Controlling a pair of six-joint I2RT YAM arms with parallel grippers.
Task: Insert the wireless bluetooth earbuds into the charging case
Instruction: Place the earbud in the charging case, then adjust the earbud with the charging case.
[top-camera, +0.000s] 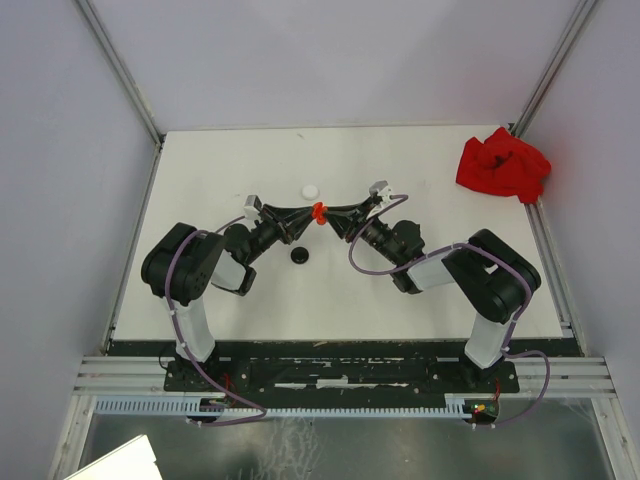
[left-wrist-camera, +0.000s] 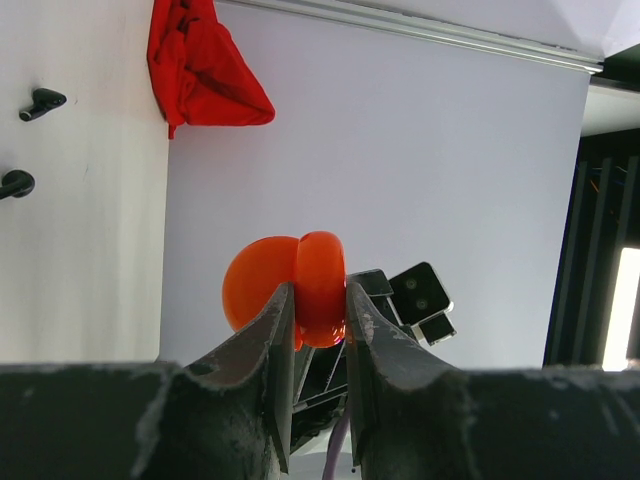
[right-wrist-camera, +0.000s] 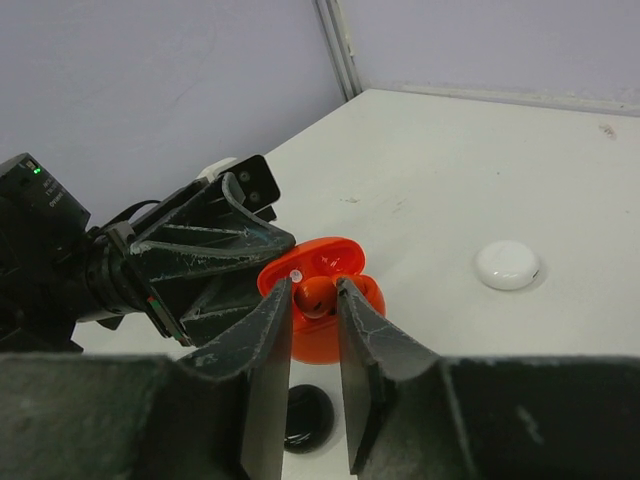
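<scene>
Left gripper (left-wrist-camera: 320, 305) clenched on open red charging case (left-wrist-camera: 318, 272), mid-frame over desk (top-camera: 200, 170), well away from its edges. Right gripper (top-camera: 327, 213) probably releasing red earbud (right-wrist-camera: 312, 294) at the case's cavity. White case (top-camera: 310, 190) above, black case (top-camera: 299, 255) below, both apart.

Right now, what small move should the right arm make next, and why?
Probably finish opening the right gripper and back it away: the earbud already sits in the open case, which the left gripper holds.
</scene>
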